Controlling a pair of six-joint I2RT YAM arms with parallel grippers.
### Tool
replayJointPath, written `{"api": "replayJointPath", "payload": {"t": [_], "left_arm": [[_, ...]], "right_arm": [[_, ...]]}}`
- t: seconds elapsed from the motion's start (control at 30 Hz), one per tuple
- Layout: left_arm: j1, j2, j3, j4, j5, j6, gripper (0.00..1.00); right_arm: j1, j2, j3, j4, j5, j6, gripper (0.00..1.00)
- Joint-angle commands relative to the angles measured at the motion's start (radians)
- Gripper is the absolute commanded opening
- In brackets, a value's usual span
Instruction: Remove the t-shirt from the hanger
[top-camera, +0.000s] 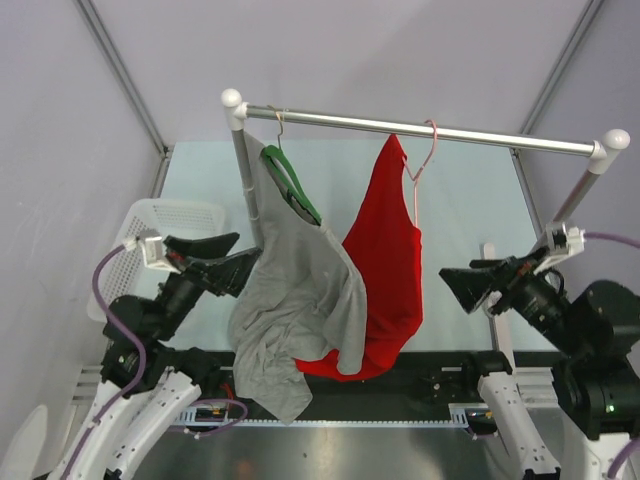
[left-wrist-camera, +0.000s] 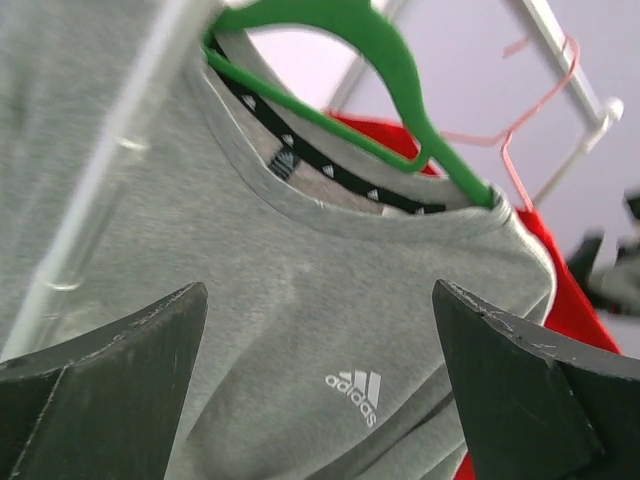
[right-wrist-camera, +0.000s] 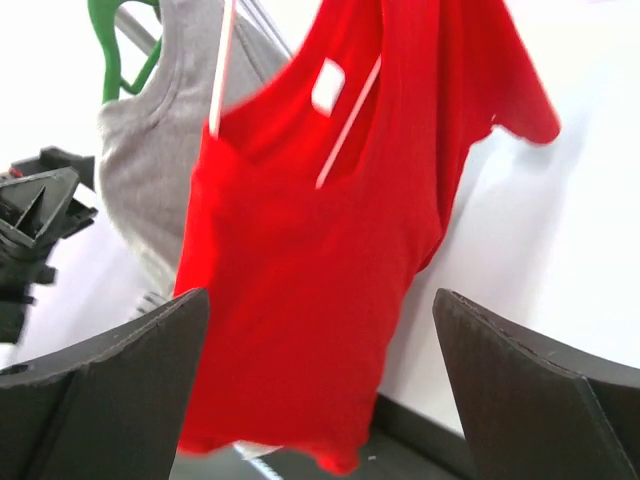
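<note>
- While the grey cotton t-shirt (top-camera: 300, 300) hung on the green plastic hanger (top-camera: 290, 185), the left end effector (top-camera: 246, 250), spread, pointed at it.
- The right end effector (top-camera: 452, 283), spread, faced the red fabric garment (top-camera: 385, 270).

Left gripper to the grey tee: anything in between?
Partly. In the left wrist view the rack's upright post crosses in front of one shoulder of the grey t-shirt. The chest panel straight ahead of the open left gripper has nothing visible in front of it.
</note>
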Motion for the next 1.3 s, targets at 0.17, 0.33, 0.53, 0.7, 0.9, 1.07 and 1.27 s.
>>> {"api": "replayJointPath", "payload": {"t": [0.17,0.33,0.53,0.7,0.9,1.07,1.27], "left_arm": [[-0.004,0.249,0.188,0.009,0.448,0.115,1.0],[-0.004,0.332,0.291,0.035,0.564,0.082,1.0],[-0.085,0.478,0.433,0.107,0.595,0.006,0.92],[-0.214,0.597,0.634,-0.167,0.211,0.083,0.85],[-0.248,0.681,0.682,-0.227,-0.004,0.025,0.73],[-0.315,0.661,0.676,-0.213,-0.212,0.079,0.72],[-0.315,0.718,0.707,-0.232,-0.232,0.085,0.72]], "right_arm": [[-0.107,0.201,0.106,0.096,-0.456,-0.057,1.0],[-0.107,0.247,0.109,0.14,-0.481,-0.02,1.0],[-0.106,0.255,0.111,0.118,-0.483,-0.004,1.0],[-0.107,0.226,0.113,0.046,-0.428,-0.047,1.0],[-0.107,0.212,0.148,-0.001,-0.374,-0.061,1.0],[-0.107,0.215,0.226,-0.067,-0.343,-0.086,1.0],[-0.109,0.234,0.326,-0.064,-0.382,-0.063,1.0]]}}
